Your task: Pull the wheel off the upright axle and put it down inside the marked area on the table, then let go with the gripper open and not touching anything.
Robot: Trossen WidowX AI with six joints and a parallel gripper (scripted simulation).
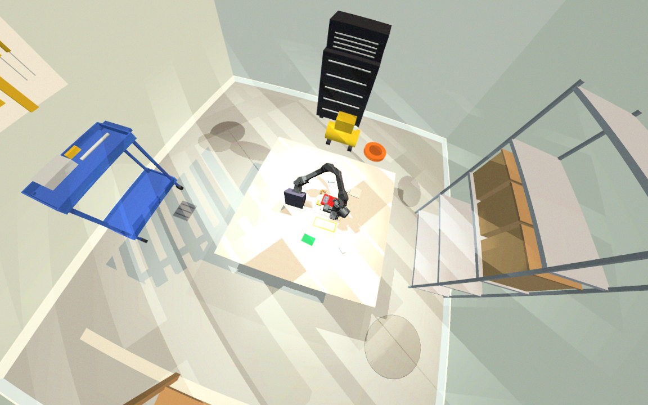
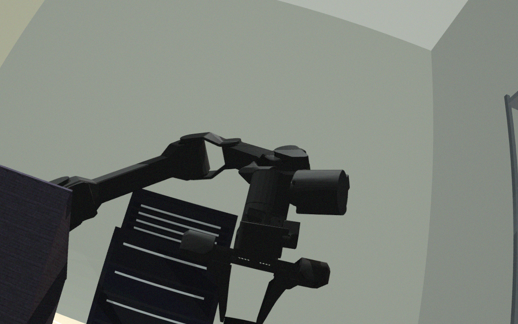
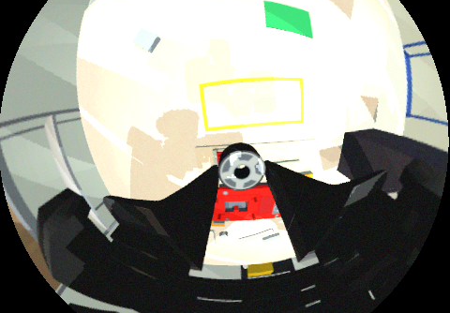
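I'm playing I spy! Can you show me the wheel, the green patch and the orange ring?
wheel [image 3: 226,175]: wrist, pale rim
green patch [image 1: 308,239] [image 3: 288,19]: top and wrist, middle
orange ring [image 1: 367,154]: top, ring's side

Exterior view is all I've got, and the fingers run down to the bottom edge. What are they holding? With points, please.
Observer: A wheel [image 3: 253,165], grey-faced, pinched between the fingers of the end effector [image 1: 333,213] [image 2: 239,318] [image 3: 240,167].
Operator: Where's the marked area?
Observer: It's a yellow outline [image 1: 325,220] [image 3: 253,79] on the table [image 1: 291,251] [image 3: 141,79], between the red object [image 1: 327,200] [image 3: 267,205] and the green patch [image 1: 308,239] [image 3: 288,19].
Operator: Anything else past that outline?
Observer: Yes, a small pale block [image 1: 342,249] [image 3: 146,40], off to one side of the green patch.
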